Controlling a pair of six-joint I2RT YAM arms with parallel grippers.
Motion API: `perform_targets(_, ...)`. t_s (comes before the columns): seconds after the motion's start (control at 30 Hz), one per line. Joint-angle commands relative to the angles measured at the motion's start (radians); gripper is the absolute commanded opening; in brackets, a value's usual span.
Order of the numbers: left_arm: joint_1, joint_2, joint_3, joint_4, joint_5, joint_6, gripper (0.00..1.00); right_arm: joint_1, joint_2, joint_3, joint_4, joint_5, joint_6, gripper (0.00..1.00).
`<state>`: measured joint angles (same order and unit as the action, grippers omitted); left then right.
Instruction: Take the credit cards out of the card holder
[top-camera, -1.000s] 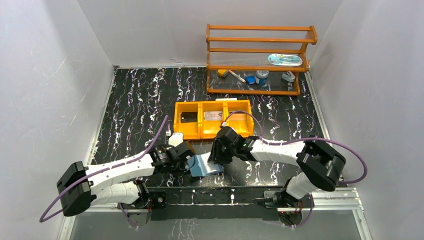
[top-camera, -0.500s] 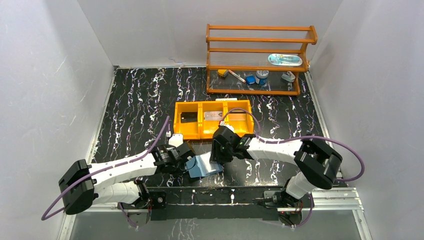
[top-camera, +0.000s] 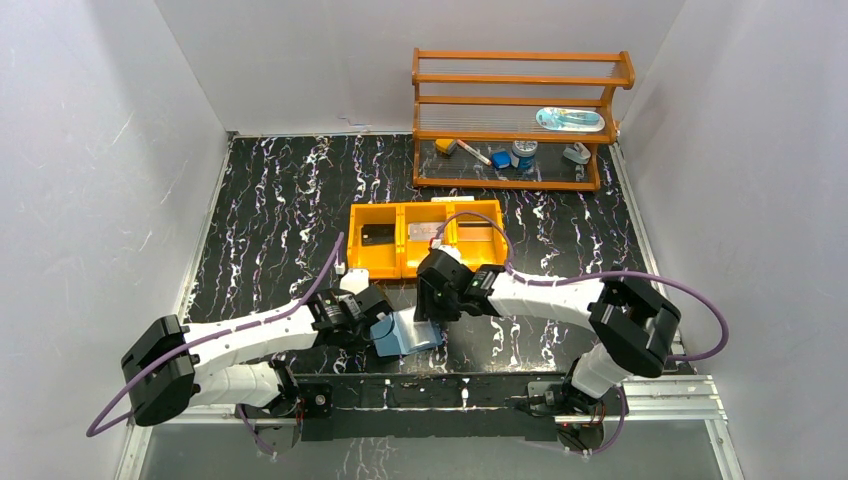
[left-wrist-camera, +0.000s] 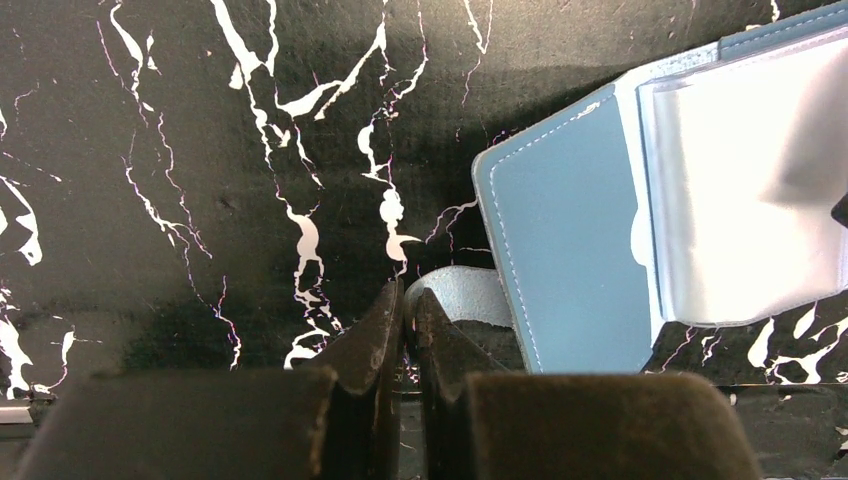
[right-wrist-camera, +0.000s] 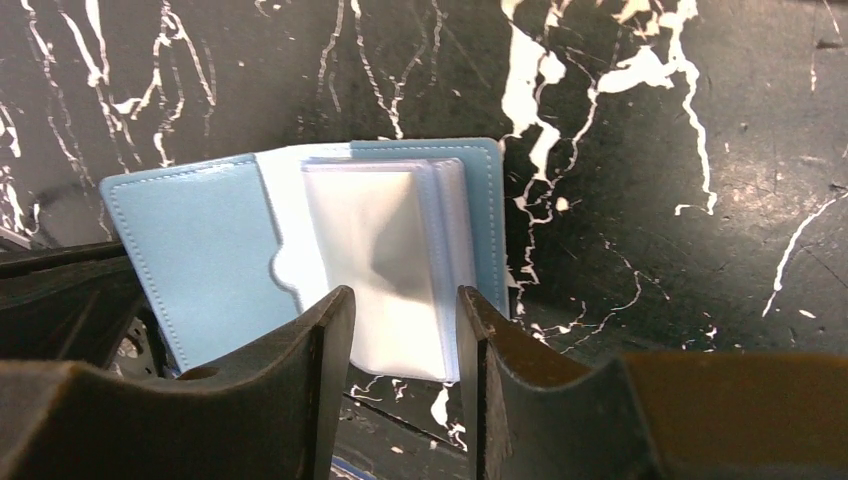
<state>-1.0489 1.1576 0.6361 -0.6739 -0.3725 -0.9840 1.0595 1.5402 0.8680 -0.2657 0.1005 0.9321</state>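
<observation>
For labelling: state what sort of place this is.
Likely a lab robot test cell: white walls enclose a black marbled table, with left arm and right arm bolted at its near edge and a wooden rack behind.

Blue card holder (right-wrist-camera: 200, 255) open, inside up

The orange three-compartment plastic tray (top-camera: 356, 240) blocked the middle of the black white-veined surface (top-camera: 270, 200). In the narrow strip just in front of the tray, the left gripper (left-wrist-camera: 405, 300), jaws pressed together, and the right gripper (right-wrist-camera: 405, 305), jaws parted, crowded the open slate-blue two-leaf card holder (top-camera: 410, 338) from either side. Left of the tray and behind its left end the surface lay open. Behind its right end stood a three-tier wooden shelf rack (top-camera: 520, 56), with a bare lane between them.
</observation>
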Motion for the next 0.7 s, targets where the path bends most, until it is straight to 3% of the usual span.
perform_targets(0.0, 0.004, 0.000, 0.014, 0.000, -0.009, 0.007, 0.00, 0.026, -0.008, 0.070, -0.053, 0.068, -0.020, 0.51)
perform_targets(0.5, 0.004, -0.018, 0.013, -0.010, -0.011, 0.011, 0.00, 0.037, 0.075, 0.057, 0.000, -0.003, -0.005, 0.47)
perform_targets(0.67, 0.004, 0.005, 0.008, 0.013, 0.005, 0.028, 0.00, 0.037, 0.036, 0.045, 0.065, -0.051, -0.004, 0.38)
